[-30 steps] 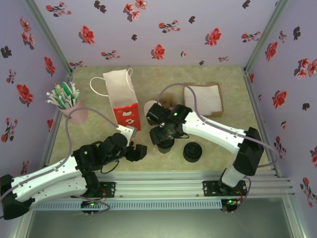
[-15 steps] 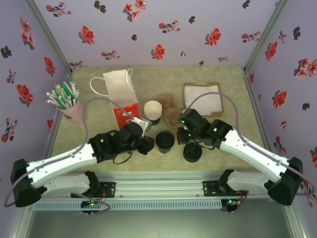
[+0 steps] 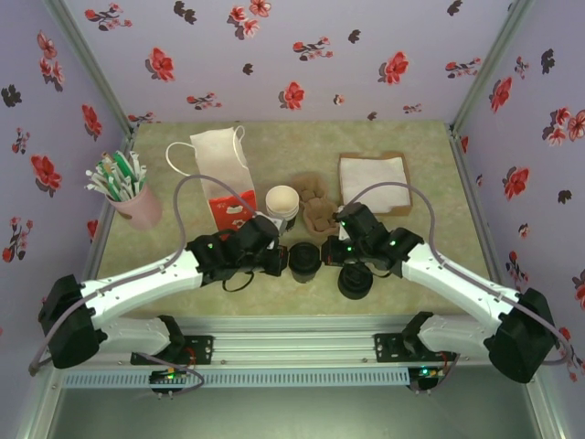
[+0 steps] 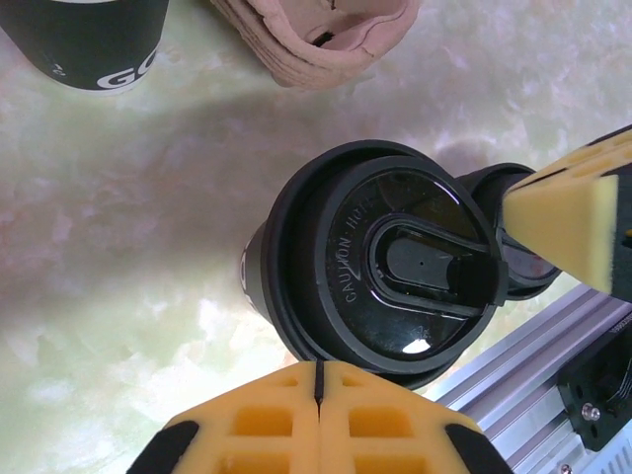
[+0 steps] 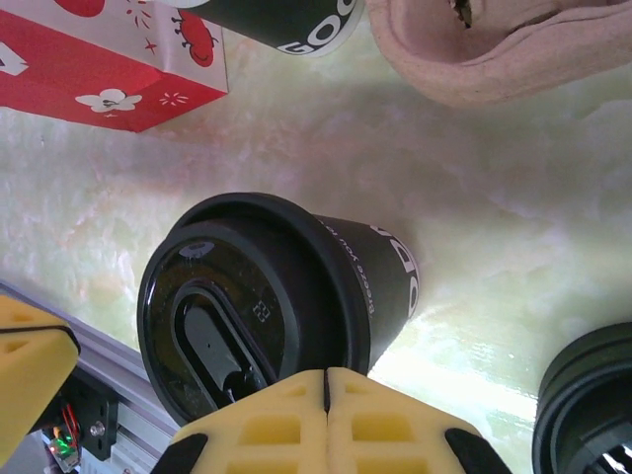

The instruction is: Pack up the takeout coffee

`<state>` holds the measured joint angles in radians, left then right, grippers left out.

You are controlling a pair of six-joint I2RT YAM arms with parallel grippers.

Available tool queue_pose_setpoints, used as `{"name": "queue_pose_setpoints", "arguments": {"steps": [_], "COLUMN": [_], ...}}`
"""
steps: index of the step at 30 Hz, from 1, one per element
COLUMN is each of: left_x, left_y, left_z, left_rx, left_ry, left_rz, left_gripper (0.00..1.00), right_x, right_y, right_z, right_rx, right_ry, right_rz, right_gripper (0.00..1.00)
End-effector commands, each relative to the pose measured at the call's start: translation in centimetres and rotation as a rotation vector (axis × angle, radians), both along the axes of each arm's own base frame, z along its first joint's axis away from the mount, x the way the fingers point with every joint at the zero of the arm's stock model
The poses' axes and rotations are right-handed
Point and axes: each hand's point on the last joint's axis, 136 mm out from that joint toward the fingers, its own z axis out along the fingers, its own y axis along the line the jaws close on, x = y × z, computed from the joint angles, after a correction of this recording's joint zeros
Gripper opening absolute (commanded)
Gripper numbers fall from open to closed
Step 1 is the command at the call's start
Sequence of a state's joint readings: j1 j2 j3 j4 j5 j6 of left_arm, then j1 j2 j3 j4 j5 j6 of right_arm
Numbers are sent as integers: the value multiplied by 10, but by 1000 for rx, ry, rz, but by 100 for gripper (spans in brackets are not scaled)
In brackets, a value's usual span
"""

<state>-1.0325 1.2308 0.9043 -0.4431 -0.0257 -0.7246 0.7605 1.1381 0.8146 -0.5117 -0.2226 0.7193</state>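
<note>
Black-lidded takeout coffee [image 3: 303, 259], between closed left pincer [image 4: 318, 380], right pincer [image 5: 326, 383]

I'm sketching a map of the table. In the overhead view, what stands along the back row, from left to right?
pink cup of straws → paper bag → stack of lidless cups → brown cardboard holder → napkins

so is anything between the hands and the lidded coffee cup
Nothing visible stands in the way. The left hand and the right hand, both shut, sit close beside the lidded coffee cup, one on each side.
</note>
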Motion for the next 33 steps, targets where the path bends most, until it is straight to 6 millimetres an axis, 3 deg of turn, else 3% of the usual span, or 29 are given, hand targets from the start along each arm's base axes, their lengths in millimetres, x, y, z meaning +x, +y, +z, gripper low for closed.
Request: {"name": "queue_pose_setpoints", "arguments": {"steps": [1, 19, 33], "left_x": [3, 3, -5], "left_y": [-6, -4, -1], "left_z": [-3, -31, -49], "left_rx": [-23, -45, -53], "left_ry": [13, 77, 128], "left_rz": [1, 10, 19], "left_gripper": [5, 8, 7], "right_x": [2, -2, -1], "right_y": [4, 2, 2], "right_z": [-4, -34, -38], "right_rx": [29, -18, -37], "right_ry": [17, 94, 108], "right_rz": [-7, -6, -5], "right_gripper": [0, 0, 0]}}
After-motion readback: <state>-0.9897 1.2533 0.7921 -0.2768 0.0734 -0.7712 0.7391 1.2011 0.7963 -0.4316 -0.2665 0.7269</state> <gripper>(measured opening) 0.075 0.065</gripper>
